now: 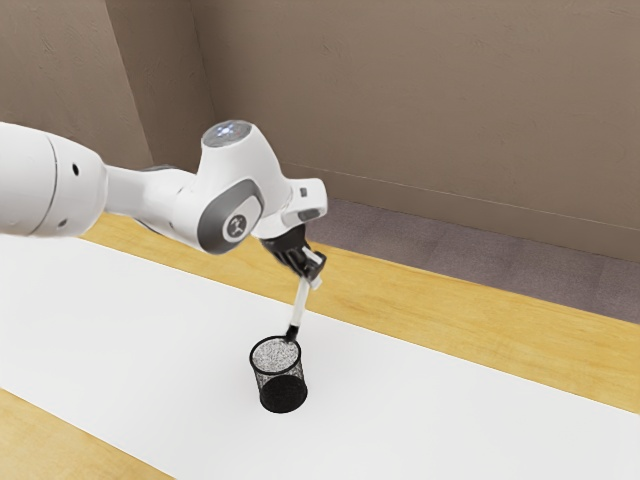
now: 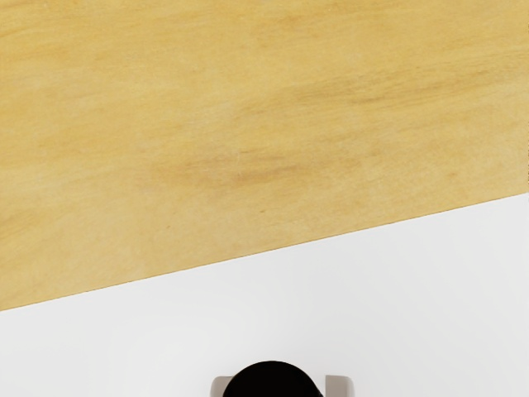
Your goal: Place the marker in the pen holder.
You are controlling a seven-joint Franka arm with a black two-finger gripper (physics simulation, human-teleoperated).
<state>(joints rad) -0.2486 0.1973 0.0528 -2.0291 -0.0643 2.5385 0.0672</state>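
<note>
"What stands at the exterior view's left?"

"The robot's one arm (image 1: pixel 236 168), reaching toward the right. Farther along is the black mesh pen holder (image 1: pixel 283 391), upright on the white mat (image 1: pixel 480 410)."

"And the marker (image 1: pixel 300 306)?"

"Just right of the holder's middle, leaning, its black end low by the far part of the rim. Whether that end is over the opening or behind it, the exterior view doesn't settle."

"Then the gripper (image 1: pixel 313 279) comes last?"

"Yes, at the marker's upper end, with its jaws closed on it from both sides."

"So how does the placing go well?"

"By the look of it, the low end probably needs a small shift toward the holder's centre, kept above the rim. Straightening the marker would help it clear the mesh. After that it should go down slowly, and the jaws should part only once the end is well inside. A push against the rim could tip the holder or twist the marker in the grip."

"And the count?"

"One arm, one gripper, one pen holder, one marker, one white mat, one wooden table (image 1: pixel 450 325). The marker is in the grip, at the rim, its release yet to be done."
</note>
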